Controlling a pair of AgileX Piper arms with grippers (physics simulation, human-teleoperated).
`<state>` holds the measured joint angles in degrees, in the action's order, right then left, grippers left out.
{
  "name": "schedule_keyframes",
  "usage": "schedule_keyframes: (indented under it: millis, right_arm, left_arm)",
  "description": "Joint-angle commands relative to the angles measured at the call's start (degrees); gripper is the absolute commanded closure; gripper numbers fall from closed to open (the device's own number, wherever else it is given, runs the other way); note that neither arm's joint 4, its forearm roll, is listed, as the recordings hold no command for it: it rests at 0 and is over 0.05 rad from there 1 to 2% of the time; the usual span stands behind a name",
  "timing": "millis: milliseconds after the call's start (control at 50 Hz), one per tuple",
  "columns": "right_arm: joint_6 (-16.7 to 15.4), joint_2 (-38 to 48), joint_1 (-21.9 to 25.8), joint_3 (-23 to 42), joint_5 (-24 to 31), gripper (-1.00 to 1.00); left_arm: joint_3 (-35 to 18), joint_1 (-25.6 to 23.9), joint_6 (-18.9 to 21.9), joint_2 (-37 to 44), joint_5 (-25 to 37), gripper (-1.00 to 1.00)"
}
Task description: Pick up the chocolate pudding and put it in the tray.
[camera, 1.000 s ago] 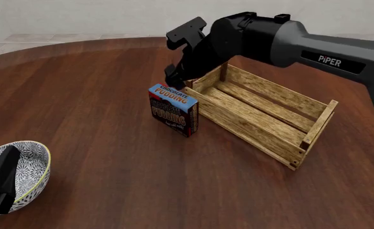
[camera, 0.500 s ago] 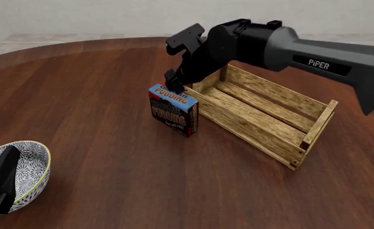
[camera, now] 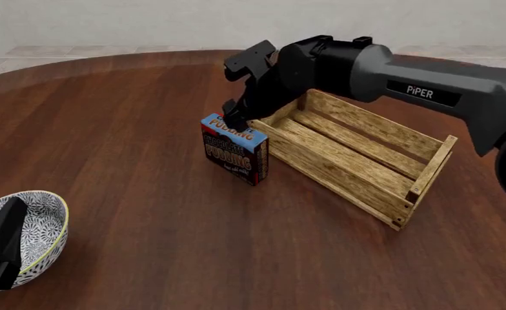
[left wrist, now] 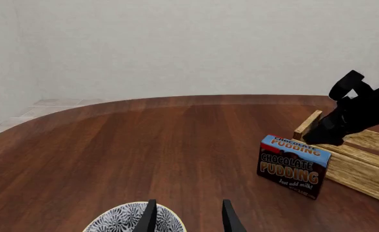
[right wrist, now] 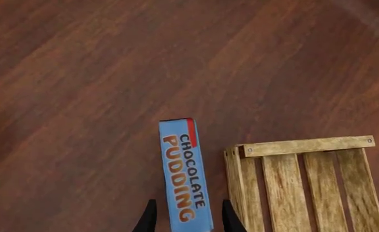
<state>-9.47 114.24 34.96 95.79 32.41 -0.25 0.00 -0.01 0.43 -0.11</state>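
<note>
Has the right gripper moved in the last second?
Yes. The right gripper has dropped toward the chocolate pudding, whose top now sits between its fingers, beside the tray.

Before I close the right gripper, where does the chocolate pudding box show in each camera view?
Front view: chocolate pudding stands upright left of centre, beside the tray's near-left corner.
Left wrist view: the box stands at mid-right, its front lettering facing the camera.
Right wrist view: its blue top shows from above, between the right gripper's fingertips.
Shared landmark: the tray corner post beside the box.
</note>
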Motion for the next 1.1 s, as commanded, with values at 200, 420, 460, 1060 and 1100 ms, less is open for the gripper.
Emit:
schedule_keyframes:
  millis: [200,420,460,1060,1100]
  right_arm:
    - [0.7,1.5,-0.1,-0.3,-0.8,-1.00]
    - [0.8,2.1,-0.1,-0.4,-0.9,-1.00]
    - [1.0,2.1,0.0,-0.5,-0.9,-1.00]
    - [0.8,3.4,-0.5,-1.2,-1.2,-1.00]
    - [0.8,3.3,-0.4,-1.5,-1.4,-1.00]
  left_arm:
    - [0.0,0.0,0.0,0.0,0.0,-1.00]
    - [0.0,0.0,0.0,0.0,0.0,-1.00]
    - [0.0,0.0,0.0,0.0,0.0,-1.00]
    - [0.0,0.0,0.0,0.0,0.0,-1.00]
    - [0.0,0.0,0.0,0.0,0.0,-1.00]
